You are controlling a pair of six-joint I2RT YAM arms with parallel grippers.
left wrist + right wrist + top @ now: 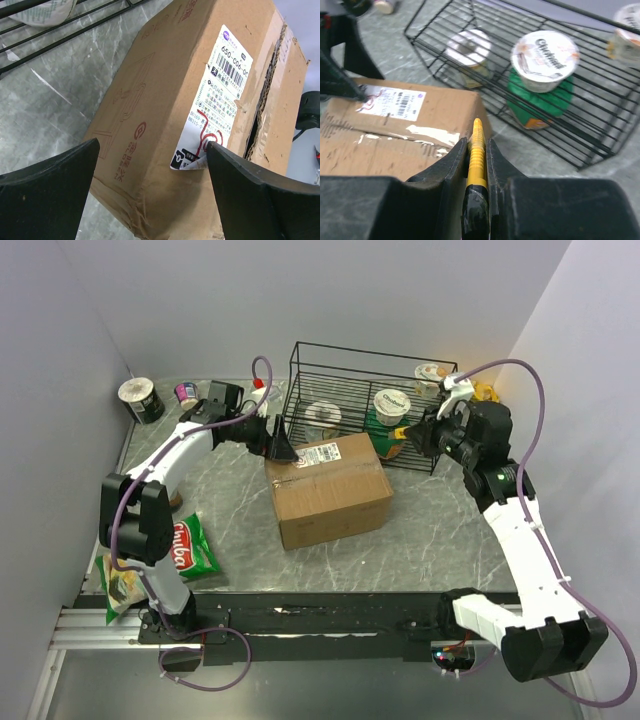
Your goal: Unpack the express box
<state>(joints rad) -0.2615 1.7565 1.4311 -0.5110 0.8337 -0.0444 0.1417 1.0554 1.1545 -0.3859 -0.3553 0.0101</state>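
Note:
The express box (330, 490) is a brown cardboard carton with a white label and a torn tape seam, standing mid-table. It fills the left wrist view (165, 125) and shows at the left of the right wrist view (395, 130). My left gripper (283, 447) is open at the box's far left top corner, one fingertip (220, 155) touching the label's peeling edge. My right gripper (412, 434) is shut on a yellow and black utility knife (476, 165), held above the table beside the box's far right corner.
A black wire basket (365, 405) stands behind the box with yogurt cups (545, 52) and a green packet inside. A green snack bag (185, 545) lies at the near left. A black tub (140, 398) and a small jar sit at the far left.

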